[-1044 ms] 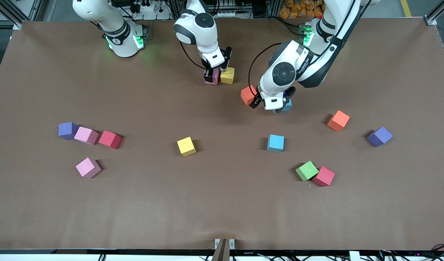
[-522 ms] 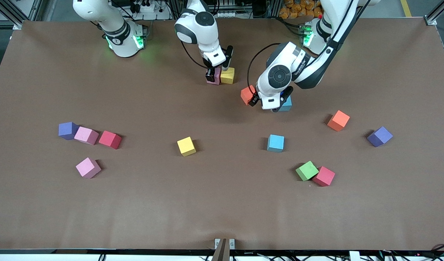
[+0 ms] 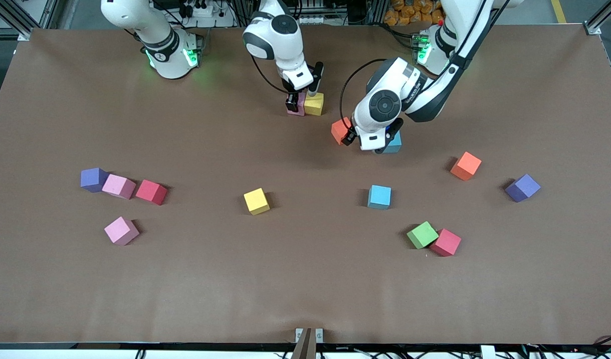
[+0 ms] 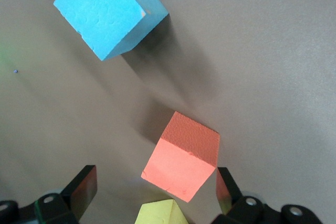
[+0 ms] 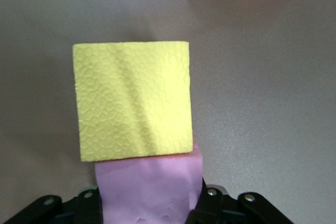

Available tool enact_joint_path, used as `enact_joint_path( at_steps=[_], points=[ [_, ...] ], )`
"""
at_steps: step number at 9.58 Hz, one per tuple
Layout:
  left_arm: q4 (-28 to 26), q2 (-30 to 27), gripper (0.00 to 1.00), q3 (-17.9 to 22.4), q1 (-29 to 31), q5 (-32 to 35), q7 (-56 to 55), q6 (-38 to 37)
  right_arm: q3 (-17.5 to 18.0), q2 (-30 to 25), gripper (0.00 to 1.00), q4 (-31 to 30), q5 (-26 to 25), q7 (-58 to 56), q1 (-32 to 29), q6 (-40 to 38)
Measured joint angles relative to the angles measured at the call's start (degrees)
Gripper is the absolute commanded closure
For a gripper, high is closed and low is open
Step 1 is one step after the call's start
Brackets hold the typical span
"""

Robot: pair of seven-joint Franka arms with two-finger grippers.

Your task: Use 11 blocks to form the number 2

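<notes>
Operator, your right gripper [image 3: 298, 101] is clamped on a pink matte foam cube [image 5: 148, 188], pressed against a yellow matte foam cube [image 3: 314, 103] near the robots' bases. Your left gripper [image 3: 370, 141] stands with jaws wide, nothing held, between an orange-red cube [image 3: 339, 130] and a light blue cube [image 3: 394, 143]. The remaining blocks lie scattered nearer the front camera.

text: none legible | labels: none | brands: none | numbers: none | signs: none

The yellow block [image 5: 132, 100] looks like matt, pebbled foam; the brown table [image 3: 305, 279] is smooth and matt.
</notes>
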Motion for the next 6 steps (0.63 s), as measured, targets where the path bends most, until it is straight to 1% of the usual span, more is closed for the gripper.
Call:
enact_joint_path(
  at_steps=[1,2,3,5,6],
  points=[
    [0.0,0.0,0.0,0.0,0.0,-0.1,0.0,0.0,0.0,0.1,0.31,0.1,0.0,0.0,0.0,0.0],
    [0.0,0.0,0.0,0.0,0.0,-0.3,0.0,0.0,0.0,0.2,0.24,0.3,0.0,0.0,0.1,0.0],
    [0.0,0.0,0.0,0.0,0.0,-0.8,0.0,0.0,0.0,0.4,0.11,0.3,0.0,0.1,0.1,0.5],
    [0.0,0.0,0.0,0.0,0.0,-1.6,0.0,-0.1,0.0,1.9,0.07,0.4,0.0,0.5,0.2,2.6],
    [0.0,0.0,0.0,0.0,0.0,-2.0,0.0,-0.1,0.0,2.5,0.01,0.6,0.0,1.2,0.3,3.4]
  ],
)
